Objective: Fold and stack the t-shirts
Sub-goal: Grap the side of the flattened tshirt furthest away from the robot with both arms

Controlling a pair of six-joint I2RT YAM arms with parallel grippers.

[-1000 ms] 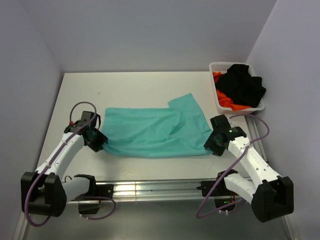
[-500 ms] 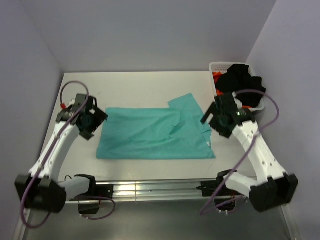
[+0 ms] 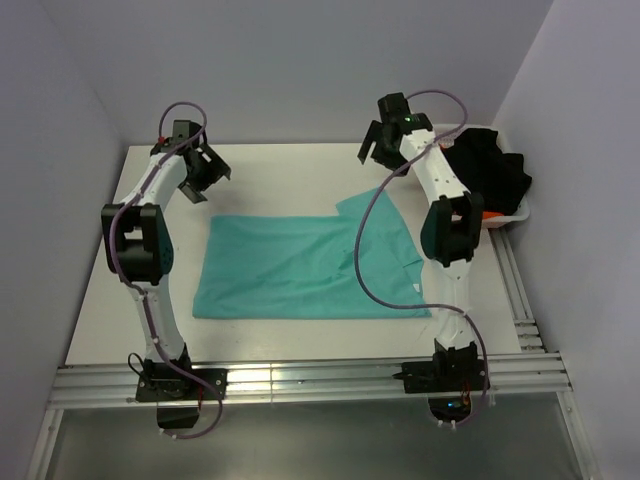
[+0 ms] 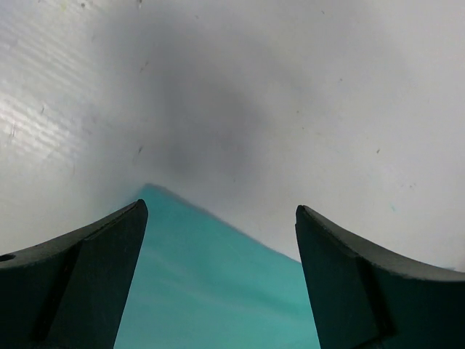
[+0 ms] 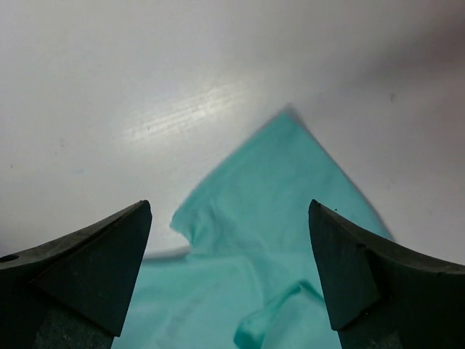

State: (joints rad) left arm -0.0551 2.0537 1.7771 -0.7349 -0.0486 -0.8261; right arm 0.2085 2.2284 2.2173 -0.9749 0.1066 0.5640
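No readable text, numbers or signs, teal t-shirt [image 3: 300, 270] shows no legible print

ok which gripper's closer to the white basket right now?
Right. The right gripper hangs over the far edge of the table, a little left of the white basket; the left gripper is across the table, by its far-left corner.

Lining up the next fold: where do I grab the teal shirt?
I'd grip the shirt by its two far corners, from above: left fingers on the far-left corner, right fingers on the sleeve tip. Both lie flat and free, just ahead of the open fingers in each wrist view.
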